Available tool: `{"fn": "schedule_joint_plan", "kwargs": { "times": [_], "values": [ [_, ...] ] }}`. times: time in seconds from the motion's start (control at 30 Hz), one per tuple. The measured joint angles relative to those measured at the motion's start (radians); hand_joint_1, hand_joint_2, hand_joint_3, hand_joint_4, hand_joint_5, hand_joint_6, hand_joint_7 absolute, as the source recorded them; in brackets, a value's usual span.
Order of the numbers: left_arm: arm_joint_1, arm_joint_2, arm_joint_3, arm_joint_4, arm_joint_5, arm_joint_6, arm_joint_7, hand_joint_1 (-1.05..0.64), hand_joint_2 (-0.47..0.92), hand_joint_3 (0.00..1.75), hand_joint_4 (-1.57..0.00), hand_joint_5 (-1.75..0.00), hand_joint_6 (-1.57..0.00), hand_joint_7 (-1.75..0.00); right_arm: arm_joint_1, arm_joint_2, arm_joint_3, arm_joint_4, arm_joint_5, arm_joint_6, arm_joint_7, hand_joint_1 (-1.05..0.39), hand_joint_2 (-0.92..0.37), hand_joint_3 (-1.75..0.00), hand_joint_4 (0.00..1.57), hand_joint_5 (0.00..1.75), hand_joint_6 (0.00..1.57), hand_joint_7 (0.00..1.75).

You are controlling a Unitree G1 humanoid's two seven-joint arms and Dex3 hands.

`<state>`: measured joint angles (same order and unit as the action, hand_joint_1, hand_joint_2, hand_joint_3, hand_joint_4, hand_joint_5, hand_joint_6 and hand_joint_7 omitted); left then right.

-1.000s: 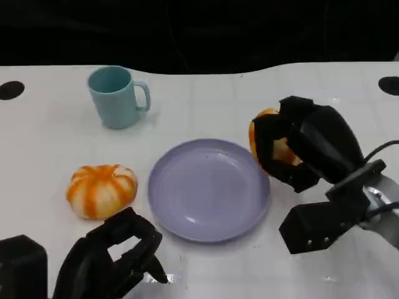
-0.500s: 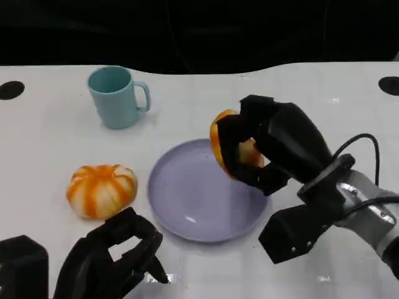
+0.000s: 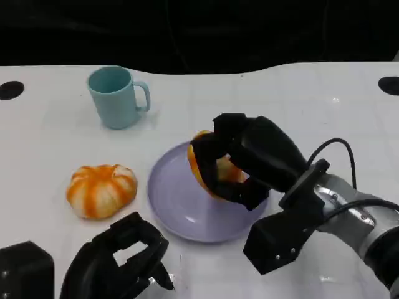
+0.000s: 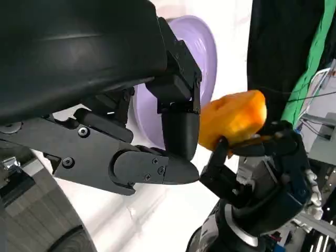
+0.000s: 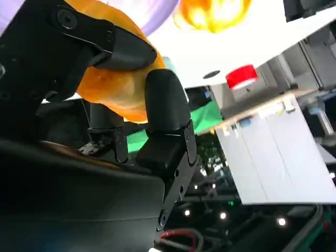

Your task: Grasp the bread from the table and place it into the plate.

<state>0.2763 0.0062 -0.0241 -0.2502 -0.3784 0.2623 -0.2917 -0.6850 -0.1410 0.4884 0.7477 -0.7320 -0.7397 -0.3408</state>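
One bread roll (image 3: 215, 171) gripped by right hand (image 3: 246, 159) fingers (image 3: 209, 146) above purple plate (image 3: 181, 202); left hand (image 3: 121, 261) fingers curled, holding nothing.

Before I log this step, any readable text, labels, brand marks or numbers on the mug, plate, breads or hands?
None can be read in any view.
Mug: plain teal, no print.
Plate: plain lilac, no mark.
Bread held by the right hand, and the second bread on the table: no labels.
Left hand: plain black, no lettering.
Papers on the background cabinet in the right wrist view: too blurred to read.
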Motion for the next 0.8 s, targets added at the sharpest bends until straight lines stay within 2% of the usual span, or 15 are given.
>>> {"fn": "schedule_joint_plan", "kwargs": {
  "times": [0.03,0.07,0.1,0.13,0.2,0.23,0.27,0.33,0.53,0.8],
  "values": [
    [0.004,0.000,-0.002,-0.002,0.000,-0.002,0.000,-0.55,0.92,0.27,-0.73,-1.75,-0.70,-1.47,0.000,0.000,0.000,0.000,0.000,0.003,0.008,-0.15,-0.39,-0.98,0.91,1.47,0.96,0.77],
    [0.009,-0.001,-0.003,-0.004,0.000,-0.002,0.000,-0.55,0.92,0.27,-0.73,-1.75,-0.70,-1.47,0.000,-0.001,0.001,0.000,-0.001,0.006,0.011,-0.17,-0.45,-0.84,0.88,1.43,0.97,0.60],
    [0.014,-0.001,-0.005,-0.006,0.000,-0.002,0.000,-0.54,0.92,0.28,-0.73,-1.75,-0.70,-1.47,0.000,-0.003,0.001,-0.002,-0.004,0.010,0.011,-0.20,-0.50,-0.75,0.83,1.39,0.96,0.47],
    [0.015,-0.001,-0.005,-0.010,0.000,-0.001,0.001,-0.54,0.92,0.28,-0.73,-1.75,-0.70,-1.47,0.001,-0.006,0.001,-0.005,-0.010,0.020,0.012,-0.25,-0.55,-0.66,0.74,1.26,0.92,0.31],
    [0.015,-0.001,-0.006,-0.021,0.000,0.004,0.006,-0.54,0.92,0.27,-0.73,-1.75,-0.71,-1.47,0.003,-0.011,0.004,-0.022,-0.019,0.046,0.027,-0.33,-0.66,-0.52,0.64,0.91,0.83,0.14],
    [0.015,-0.001,-0.006,-0.026,0.000,0.006,0.010,-0.54,0.92,0.27,-0.73,-1.75,-0.71,-1.46,0.003,-0.015,0.007,-0.034,-0.021,0.063,0.049,-0.42,-0.80,-0.30,0.57,0.67,0.74,0.06],
    [0.015,-0.001,-0.007,-0.030,0.000,0.008,0.013,-0.54,0.92,0.27,-0.73,-1.75,-0.71,-1.46,0.004,-0.018,0.010,-0.045,-0.021,0.078,0.073,-0.45,-0.86,-0.21,0.55,0.57,0.71,0.03],
    [0.015,-0.001,-0.009,-0.034,0.000,0.011,0.017,-0.54,0.92,0.27,-0.72,-1.75,-0.70,-1.46,0.007,-0.028,0.016,-0.070,-0.022,0.108,0.125,-0.56,-0.91,-0.18,0.41,0.42,0.56,0.01],
    [0.016,-0.001,-0.010,-0.034,-0.001,0.010,0.018,-0.54,0.92,0.29,-0.72,-1.75,-0.70,-1.46,0.036,-0.047,0.019,-0.160,-0.003,0.184,0.271,-0.71,-0.92,-0.27,0.19,0.30,0.35,0.00],
    [0.015,-0.001,-0.009,-0.033,-0.002,0.001,0.018,-0.55,0.92,0.28,-0.72,-1.75,-0.70,-1.46,0.079,-0.071,0.005,-0.270,0.053,0.241,0.415,-0.74,-0.92,-0.31,0.14,0.30,0.31,0.00]
  ]
}}
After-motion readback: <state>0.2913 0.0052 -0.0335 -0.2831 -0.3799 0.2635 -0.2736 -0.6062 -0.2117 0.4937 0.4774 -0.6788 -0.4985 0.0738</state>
